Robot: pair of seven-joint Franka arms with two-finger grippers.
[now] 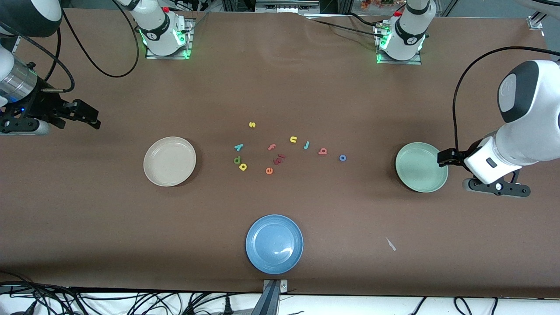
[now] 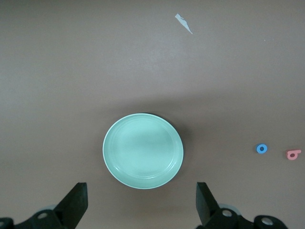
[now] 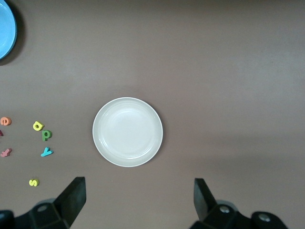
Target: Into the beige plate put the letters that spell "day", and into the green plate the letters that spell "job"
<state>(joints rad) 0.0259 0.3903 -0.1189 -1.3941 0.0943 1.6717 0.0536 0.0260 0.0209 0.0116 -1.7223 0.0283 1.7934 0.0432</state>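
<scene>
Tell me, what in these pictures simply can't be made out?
- Dark red letters among the scattered ones, front view: too small to read.
- Blue plate, right wrist view: cut off by the picture's edge.
- Dark red letter, right wrist view: at the edge, partly cut.
- Left gripper and right gripper, wrist views: open, empty, only the fingertips show.

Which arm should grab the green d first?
The right arm. Its open hand waits at the same end of the table as the beige plate, and the d lies just beside that plate. The left hand is over by the green plate.
</scene>
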